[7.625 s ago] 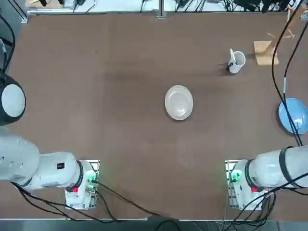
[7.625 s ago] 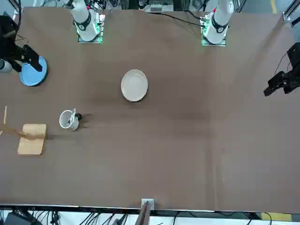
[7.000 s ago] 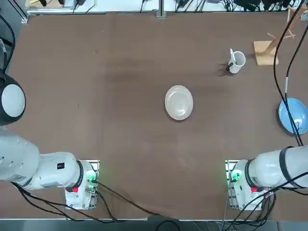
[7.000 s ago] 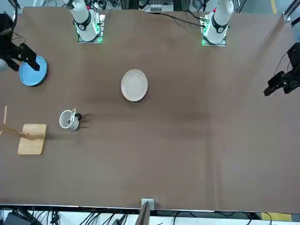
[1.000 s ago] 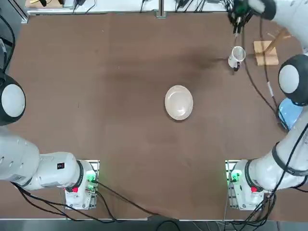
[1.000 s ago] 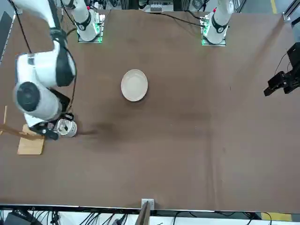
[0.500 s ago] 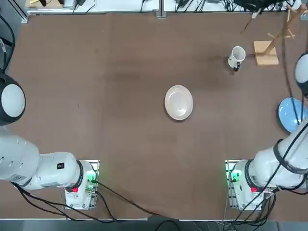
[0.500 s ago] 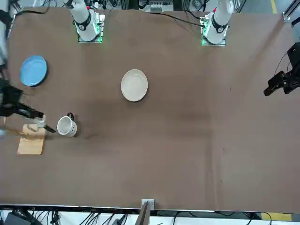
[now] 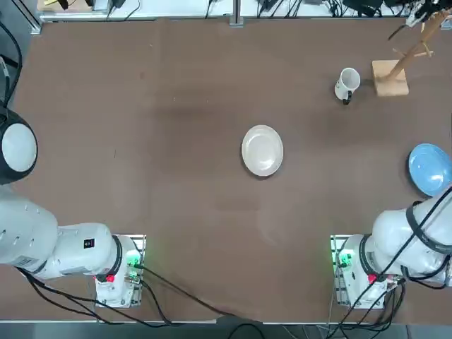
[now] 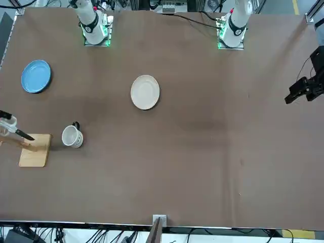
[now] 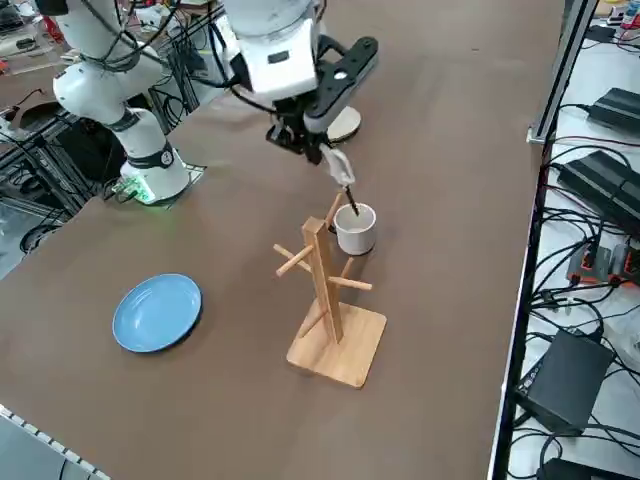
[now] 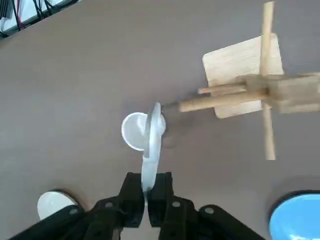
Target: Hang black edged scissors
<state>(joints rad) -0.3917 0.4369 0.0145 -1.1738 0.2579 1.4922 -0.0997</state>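
The black edged scissors (image 12: 150,145), pale with dark pointed tips, hang in the air, and my right gripper (image 12: 146,192) is shut on their handle end. In the right side view the gripper (image 11: 308,138) is high above the table. There the scissors (image 11: 342,178) slant down from it, their dark tips just above the white mug (image 11: 354,230) and beside the top pegs of the wooden peg rack (image 11: 323,275). The front view shows the scissors (image 10: 14,130) at the left edge, over the rack's base (image 10: 34,150).
A white mug (image 9: 346,83) stands next to the peg rack (image 9: 393,73) at the far right corner. A white plate (image 9: 262,150) sits mid-table and a blue plate (image 9: 429,169) near the right edge. Cables and equipment lie beyond the table's edge.
My right arm has carried the scissors from inside the mug over to the peg rack. The mug turned and shifted slightly; the rack and the plates stayed put.
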